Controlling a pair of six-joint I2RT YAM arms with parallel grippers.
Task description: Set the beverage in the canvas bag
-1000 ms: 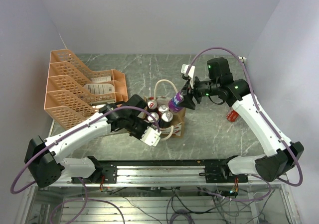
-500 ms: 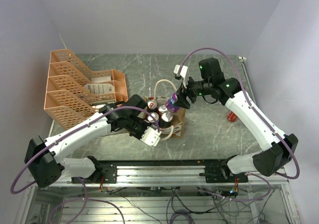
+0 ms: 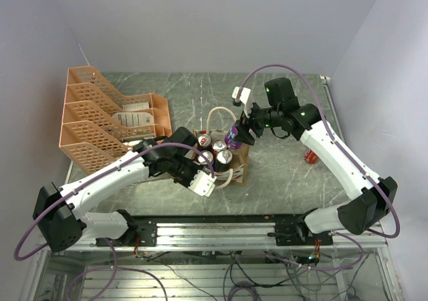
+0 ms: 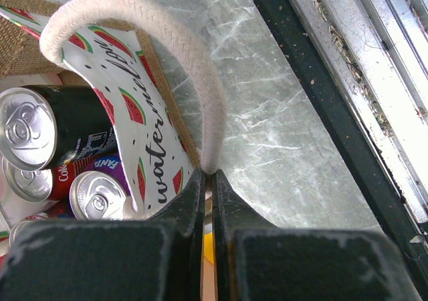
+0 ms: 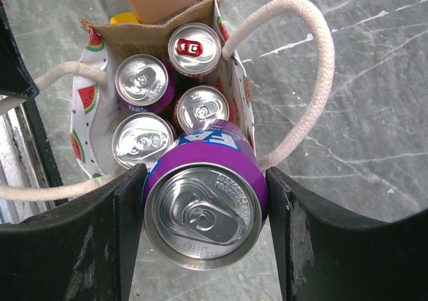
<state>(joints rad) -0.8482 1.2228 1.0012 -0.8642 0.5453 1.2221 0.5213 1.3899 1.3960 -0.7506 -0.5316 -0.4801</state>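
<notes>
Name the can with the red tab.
The can topmost in the right wrist view, at the canvas bag wall; every other visible tab is silver.

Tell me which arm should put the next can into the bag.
Right. The right gripper holds the purple can at the canvas bag's open top. The left gripper is shut on a white handle, so it is occupied.

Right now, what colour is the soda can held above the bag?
The soda can is purple with a silver top, clearest in right wrist view.
</notes>
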